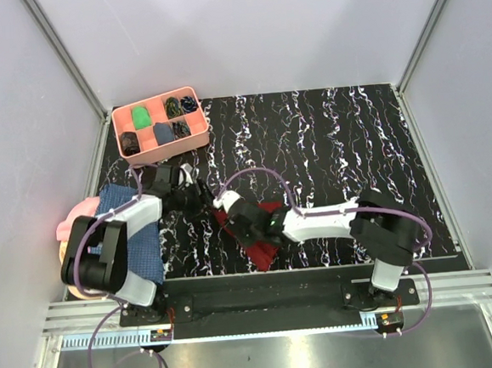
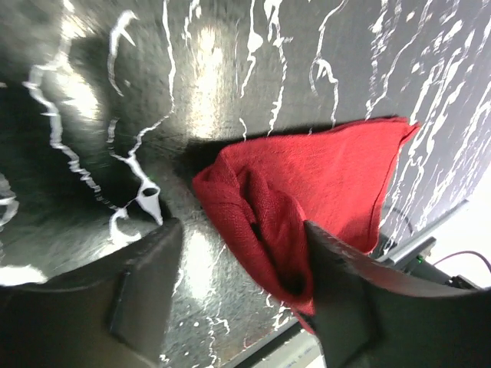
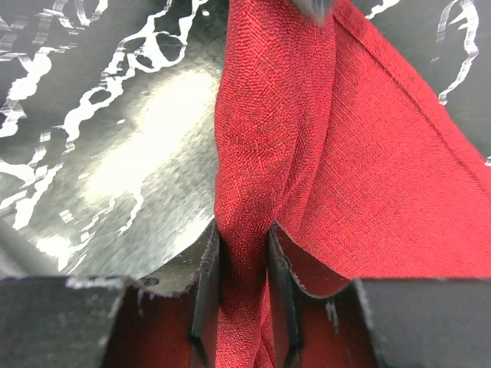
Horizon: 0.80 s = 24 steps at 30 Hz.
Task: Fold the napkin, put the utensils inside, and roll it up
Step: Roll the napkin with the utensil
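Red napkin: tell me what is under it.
Only the black marbled table shows around the red napkin, whose raised fold the right gripper pinches. Whatever lies beneath the cloth itself is covered and cannot be seen.

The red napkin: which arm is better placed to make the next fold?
Right. The right gripper pinches a ridge of the napkin; the left gripper stands open, holding nothing.

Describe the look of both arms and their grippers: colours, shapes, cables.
The left arm and right arm match: white links between bulky black joints, each trailed by a thin purple cable. The left gripper and right gripper have flat, matte black fingers.
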{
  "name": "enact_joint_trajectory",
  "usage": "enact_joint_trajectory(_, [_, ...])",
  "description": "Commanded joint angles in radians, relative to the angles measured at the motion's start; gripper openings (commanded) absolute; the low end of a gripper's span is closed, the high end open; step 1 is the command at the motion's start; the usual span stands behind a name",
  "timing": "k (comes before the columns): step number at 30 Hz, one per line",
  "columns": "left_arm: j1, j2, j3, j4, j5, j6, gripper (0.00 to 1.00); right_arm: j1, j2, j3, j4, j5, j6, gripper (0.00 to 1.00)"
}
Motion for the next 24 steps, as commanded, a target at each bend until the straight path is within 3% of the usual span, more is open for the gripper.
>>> enact_joint_trajectory(1, [0.024,-0.096,-0.014,-0.006,-0.086,0.024,0.72,-0.098,-0.054,-0.077,0.065,-0.409,0.068,0.24])
enact_joint_trajectory(12, [0.024,-0.254,-0.16,0.178,-0.118,0.027,0.77,-0.281,0.037,-0.062,0.085,-0.793,0.087,0.23])
enact_joint_trajectory(18, [0.024,-0.369,-0.206,0.23,-0.178,0.033,0.86,-0.325,0.1,-0.045,0.085,-0.87,0.099,0.21])
enact_joint_trajectory(24, [0.022,-0.366,-0.231,0.238,-0.146,0.024,0.86,-0.325,0.123,-0.028,0.085,-0.893,0.091,0.21])
